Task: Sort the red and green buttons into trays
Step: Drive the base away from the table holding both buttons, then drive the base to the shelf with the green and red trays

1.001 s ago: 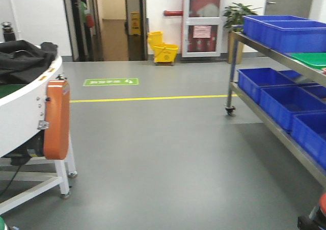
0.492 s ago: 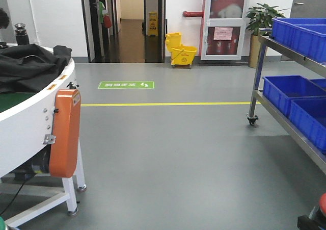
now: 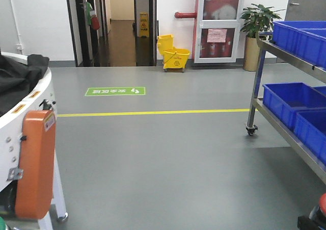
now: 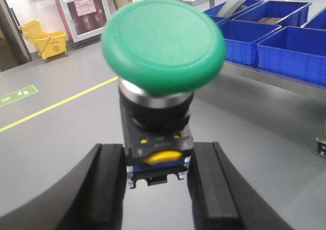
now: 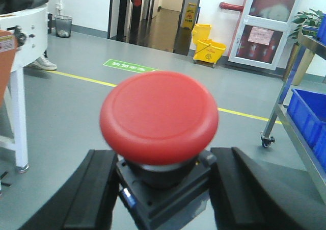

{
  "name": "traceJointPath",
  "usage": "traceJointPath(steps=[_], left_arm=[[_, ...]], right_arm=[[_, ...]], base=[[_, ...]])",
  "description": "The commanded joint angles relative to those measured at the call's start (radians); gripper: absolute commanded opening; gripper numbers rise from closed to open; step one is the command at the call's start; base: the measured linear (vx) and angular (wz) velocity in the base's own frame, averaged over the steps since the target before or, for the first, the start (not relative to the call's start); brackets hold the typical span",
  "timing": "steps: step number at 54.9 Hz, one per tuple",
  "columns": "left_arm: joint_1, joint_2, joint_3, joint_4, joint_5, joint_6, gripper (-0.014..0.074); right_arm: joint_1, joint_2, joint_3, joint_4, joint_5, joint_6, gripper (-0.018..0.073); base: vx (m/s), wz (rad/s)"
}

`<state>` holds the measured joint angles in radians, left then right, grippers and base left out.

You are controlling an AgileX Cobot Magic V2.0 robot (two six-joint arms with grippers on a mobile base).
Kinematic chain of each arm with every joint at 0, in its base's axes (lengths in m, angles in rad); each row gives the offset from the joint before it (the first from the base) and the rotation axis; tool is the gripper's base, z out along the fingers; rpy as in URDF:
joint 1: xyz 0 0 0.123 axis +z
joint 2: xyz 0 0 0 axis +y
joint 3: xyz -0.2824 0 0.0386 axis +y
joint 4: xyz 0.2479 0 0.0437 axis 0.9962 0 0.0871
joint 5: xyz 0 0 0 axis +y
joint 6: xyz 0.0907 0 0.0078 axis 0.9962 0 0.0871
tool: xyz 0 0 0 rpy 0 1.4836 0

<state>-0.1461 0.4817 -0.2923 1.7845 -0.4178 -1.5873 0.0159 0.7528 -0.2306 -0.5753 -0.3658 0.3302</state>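
I see the green button (image 4: 163, 46) upright in the air above the grey floor (image 4: 56, 138), its black body pinched narrowly by my left end effector (image 4: 157, 158). The red button (image 5: 159, 118) stands likewise, clamped in my right end effector (image 5: 163, 186). Both wrists point forward, roughly level, with blue crates (image 4: 290, 49) off to the right.

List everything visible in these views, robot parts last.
green button: one, green cap, in left gripper
red button: one, red cap, in right gripper
blue crates: several, blue, on steel rack at right
mop bucket: one, yellow, by far wall
potted plant: one, green, beside rack
conveyor: one, white with orange panel, left
black cloth: one, black, on conveyor
left gripper: one, black, shut on green button
right gripper: one, black, shut on red button
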Motion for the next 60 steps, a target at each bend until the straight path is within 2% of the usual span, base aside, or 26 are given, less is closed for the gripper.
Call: traceJointPath(steps=[1, 35, 60], left_arm=[[-0.001, 0.002, -0.031, -0.033, 0.017, -0.011, 0.0001], [-0.001, 0.002, -0.031, -0.033, 0.017, -0.011, 0.0001], [-0.001, 0.002, -0.031, -0.033, 0.017, -0.011, 0.0001]], right_arm=[[-0.006, -0.006, -0.031, 0.013, -0.077, -0.002, -0.0009], [-0.006, -0.006, -0.031, 0.013, -0.076, -0.002, -0.0009], [-0.006, -0.006, -0.031, 0.013, -0.076, -0.002, -0.0009]], base=[[0.52, -0.07], [0.56, -0.04], [0.56, -0.21]])
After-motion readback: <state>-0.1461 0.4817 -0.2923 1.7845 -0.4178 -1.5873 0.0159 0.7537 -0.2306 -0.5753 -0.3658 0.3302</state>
